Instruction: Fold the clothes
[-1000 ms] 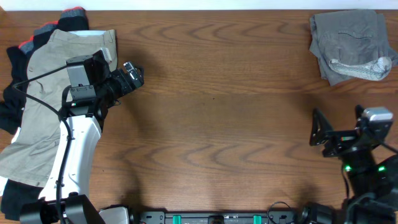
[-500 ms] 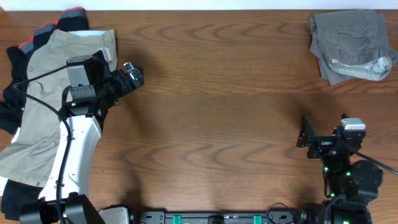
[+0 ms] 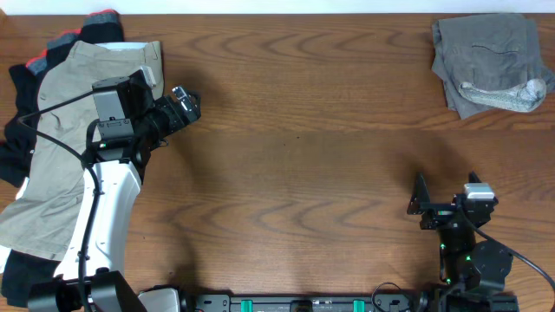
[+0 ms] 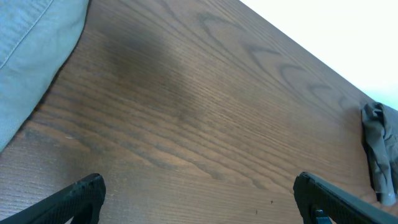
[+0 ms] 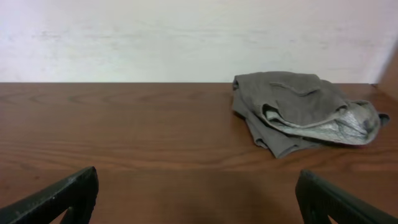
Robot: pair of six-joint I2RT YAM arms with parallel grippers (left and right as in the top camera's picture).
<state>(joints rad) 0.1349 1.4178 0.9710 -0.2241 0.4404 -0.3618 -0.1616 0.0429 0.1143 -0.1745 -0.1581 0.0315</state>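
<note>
The clothes lie in two places. A heap at the table's left end has khaki-beige shorts [image 3: 61, 130] on top of black pieces [image 3: 13, 156] and a red-banded piece [image 3: 102, 17]. Dark grey shorts [image 3: 490, 56] lie folded at the far right corner, a pale lining showing; the right wrist view has these grey shorts [image 5: 298, 112] well ahead. My left gripper [image 3: 185, 102] hovers open just right of the heap, over bare wood, nothing between its fingers [image 4: 78, 198]. My right gripper [image 3: 447, 191] is open and empty near the front right edge, far from the grey shorts.
The brown wooden table [image 3: 295, 156] spans the whole view. My left arm's white link [image 3: 108, 208] lies over the khaki shorts. A pale wall [image 5: 186, 37] rises behind the table's far edge.
My right arm has drawn back toward the front edge and slightly left, away from the grey shorts. The left arm and the clothes have not moved.
</note>
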